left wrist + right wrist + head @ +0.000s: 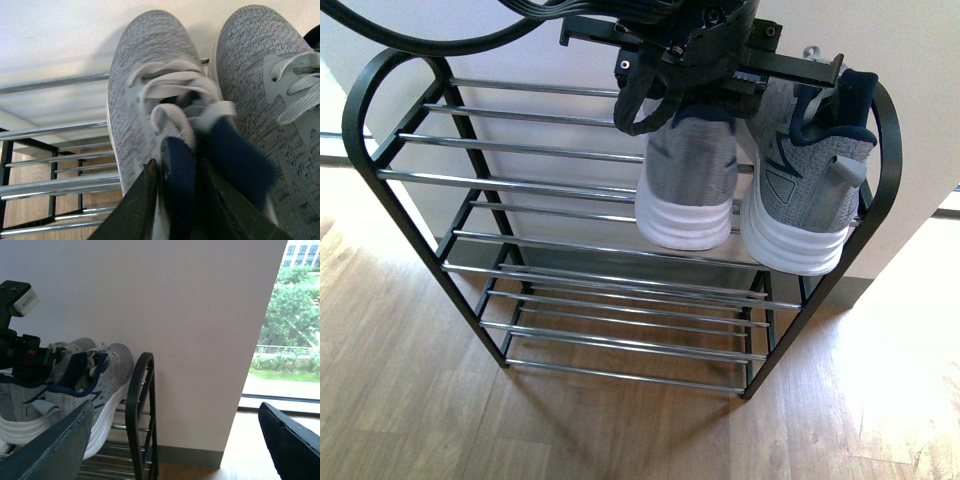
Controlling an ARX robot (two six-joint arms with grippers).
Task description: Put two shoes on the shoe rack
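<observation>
The shoe rack stands against the wall, with a black frame and chrome rods. Two grey knit sneakers sit side by side at the right end of its top tier, heels toward me. My left gripper comes down from above and is opening at the dark blue heel collar of the left sneaker. The left wrist view shows that collar between the gripper's opening fingers, with the sneaker over the rods. The other sneaker rests beside it, touching. My right gripper is open beside the rack's end frame, holding nothing.
A white wall runs behind the rack. Wooden floor lies in front and around it. Lower tiers of rods sit under the sneakers. A black cable loops at upper left. A window stands right of the wall.
</observation>
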